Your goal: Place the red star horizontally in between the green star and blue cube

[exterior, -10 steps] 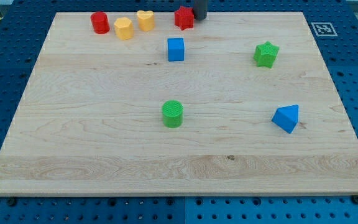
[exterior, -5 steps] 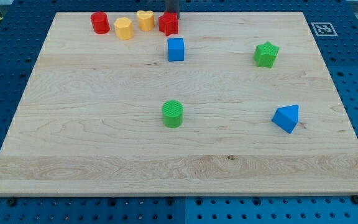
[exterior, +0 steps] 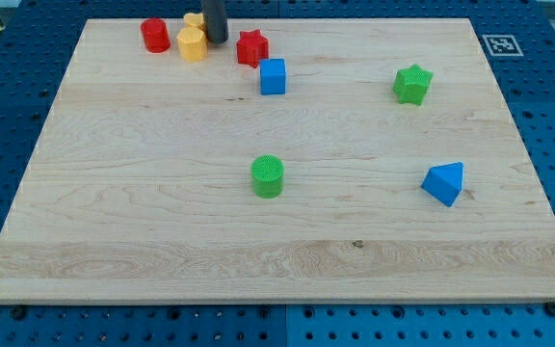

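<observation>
Right now my tip (exterior: 217, 40) is down near the view's top edge of the wooden board (exterior: 162, 241), the dark rod coming in from above the frame. There is no claw on this arm to be apart or together; it ends in that plain rod. The tip sits between the yellow blocks on its left and the red star (exterior: 251, 48) on its right, close to both, though I cannot tell from here whether it touches any of them. The rod partly hides one yellow block (exterior: 194, 20), whose shape I cannot make out; the other, a yellow hexagonal block (exterior: 192, 44), stands just left of the tip. Further left is a red cylinder (exterior: 155, 35), near the yellow pair.

The red star lies just up and to the left of the blue cube (exterior: 273, 76), their corners almost meeting or touching. The green star (exterior: 412, 84) is well off to the view's right, at about the same height as the cube, with bare board between the two. So the red star sits on the cube's far side from the green star, not in that gap.

Lower down, a green cylinder (exterior: 268, 176) stands near the board's middle, and a blue triangular block (exterior: 444, 182) lies toward the lower right. A small printed marker (exterior: 497, 44) sits just off the board's top right corner.
</observation>
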Controlling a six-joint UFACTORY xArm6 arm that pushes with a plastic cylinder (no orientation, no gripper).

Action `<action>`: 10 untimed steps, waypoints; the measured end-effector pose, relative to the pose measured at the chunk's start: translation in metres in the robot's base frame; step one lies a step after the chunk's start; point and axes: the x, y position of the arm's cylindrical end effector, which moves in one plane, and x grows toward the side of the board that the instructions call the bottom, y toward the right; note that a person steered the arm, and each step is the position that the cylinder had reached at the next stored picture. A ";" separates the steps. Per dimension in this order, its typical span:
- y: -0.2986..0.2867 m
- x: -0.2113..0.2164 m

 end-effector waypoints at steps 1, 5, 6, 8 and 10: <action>0.016 0.014; 0.101 0.025; 0.121 0.030; 0.149 0.061; 0.160 0.069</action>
